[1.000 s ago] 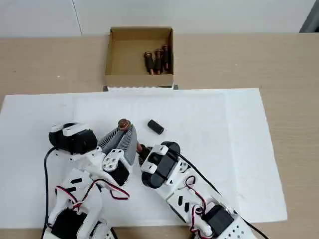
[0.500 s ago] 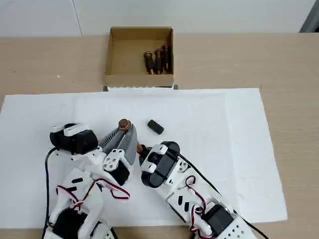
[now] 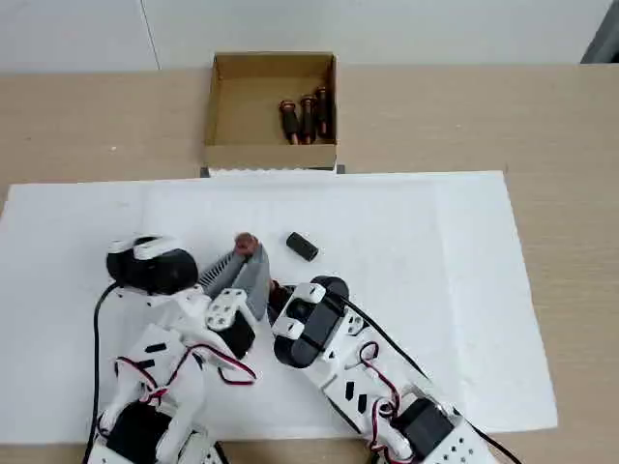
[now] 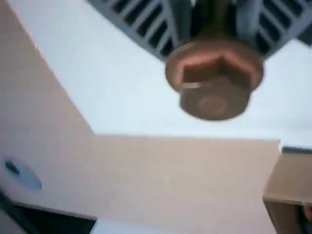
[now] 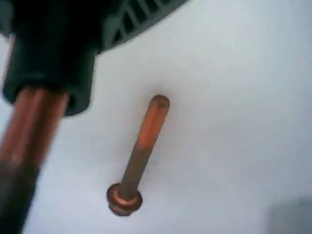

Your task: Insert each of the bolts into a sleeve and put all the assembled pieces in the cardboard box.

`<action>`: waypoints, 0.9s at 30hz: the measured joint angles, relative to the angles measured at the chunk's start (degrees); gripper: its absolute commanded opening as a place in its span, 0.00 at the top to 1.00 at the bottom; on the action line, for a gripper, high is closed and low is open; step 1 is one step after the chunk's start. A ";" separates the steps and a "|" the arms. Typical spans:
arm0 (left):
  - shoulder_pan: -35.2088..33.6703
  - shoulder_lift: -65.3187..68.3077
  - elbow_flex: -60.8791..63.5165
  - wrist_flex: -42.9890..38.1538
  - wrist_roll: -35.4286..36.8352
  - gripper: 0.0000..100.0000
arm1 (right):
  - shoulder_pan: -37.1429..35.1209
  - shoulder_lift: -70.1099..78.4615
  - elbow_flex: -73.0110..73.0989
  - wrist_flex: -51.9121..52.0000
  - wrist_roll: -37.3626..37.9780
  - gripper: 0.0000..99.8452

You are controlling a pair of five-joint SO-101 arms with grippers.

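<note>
Nearest, a bolt (image 3: pixel 244 243) is held close under its head by the left arm's fingers (image 3: pixel 253 275), which are closed on it, with the head jutting past their tips above the white sheet (image 3: pixel 435 290). Just beside it, a black sleeve (image 5: pixel 48 68) is gripped by the right arm's fingers (image 5: pixel 139 19), closed on it. A copper shaft is seen running out of the sleeve's end, but whose shaft it is cannot be told. A loose bolt (image 5: pixel 139 151) is seen lying on the sheet beneath. Beyond, a spare sleeve (image 3: pixel 302 246) is left apart. Farthest, three assembled pieces (image 3: pixel 307 118) are kept in the cardboard box (image 3: pixel 242 106) on the counter (image 3: pixel 561 145). With the arms crowded together, the black sleeve could be levered out of the grip by a skewed shaft, or the loose bolt knocked and sent rolling
</note>
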 measured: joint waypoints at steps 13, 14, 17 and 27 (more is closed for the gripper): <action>4.57 -0.35 -0.09 11.43 -6.42 0.99 | -0.09 0.00 0.00 -0.18 -0.09 1.00; 4.66 -0.44 -0.09 11.60 -6.77 0.99 | -0.09 0.00 0.00 -0.18 -0.09 1.00; 4.66 -0.44 -0.18 11.78 -8.00 0.94 | -0.09 0.00 0.00 -0.18 -0.09 1.00; 4.22 -0.26 -0.09 12.66 -9.32 0.84 | 0.09 0.09 0.00 -0.09 -0.09 1.00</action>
